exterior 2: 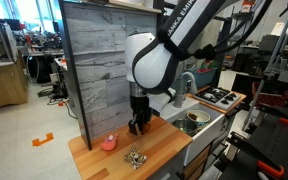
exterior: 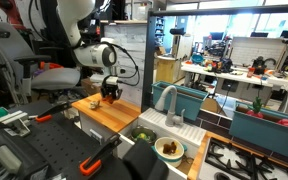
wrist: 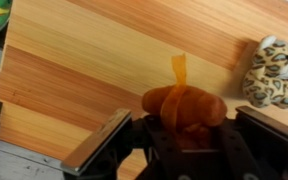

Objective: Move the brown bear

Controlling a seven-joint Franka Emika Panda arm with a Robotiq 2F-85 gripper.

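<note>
The brown bear (wrist: 184,105), a small rounded brown toy with an orange ribbon, sits between my gripper's fingers (wrist: 184,128) in the wrist view. The fingers are closed against its sides. It is over the orange wooden board (wrist: 94,60). In both exterior views the gripper (exterior: 111,93) (exterior 2: 137,126) points down over the board (exterior: 109,115) (exterior 2: 164,150), close to its surface, in front of the grey wooden back panel. The bear is barely visible there, as a small brown spot in the jaws (exterior: 111,97).
A spotted leopard toy (wrist: 272,70) (exterior 2: 135,158) lies on the board beside the gripper. A pink toy (exterior 2: 108,143) sits near the board's edge. A grey panel (exterior 2: 99,60) stands behind. A sink with a faucet (exterior: 169,100) and a bowl (exterior: 169,148) adjoin the board.
</note>
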